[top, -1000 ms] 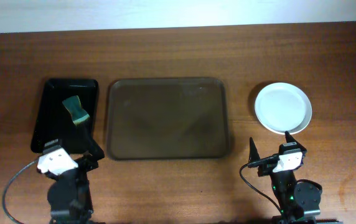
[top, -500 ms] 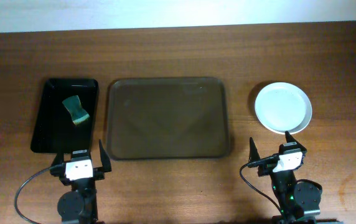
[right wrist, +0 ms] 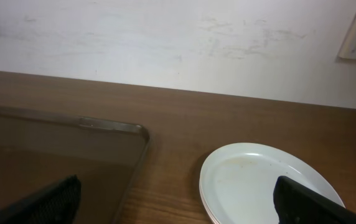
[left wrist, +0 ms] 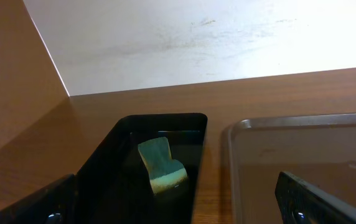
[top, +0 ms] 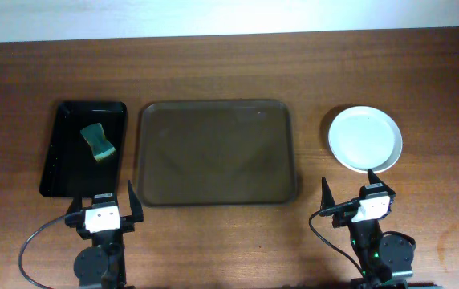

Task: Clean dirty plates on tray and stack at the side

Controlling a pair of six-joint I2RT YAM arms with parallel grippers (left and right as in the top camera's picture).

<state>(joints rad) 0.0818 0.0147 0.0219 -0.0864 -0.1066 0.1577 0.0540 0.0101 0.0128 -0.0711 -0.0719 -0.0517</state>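
The white plates (top: 365,139) lie in a stack on the table at the right, off the tray; the top one shows faint specks in the right wrist view (right wrist: 259,180). The large brown tray (top: 217,152) sits in the middle with nothing on it. It also shows in the left wrist view (left wrist: 302,149) and the right wrist view (right wrist: 53,143). My left gripper (top: 103,202) is open and empty near the front edge, just in front of the black tray. My right gripper (top: 351,199) is open and empty, in front of the plate stack.
A narrow glossy black tray (top: 83,148) stands left of the brown tray and holds a green sponge (top: 97,141), also seen in the left wrist view (left wrist: 160,163). A white wall runs behind the table's far edge.
My left arm swung from a skewed pose to face straight ahead at the front edge, then stayed still. The right arm and the plates have not moved.
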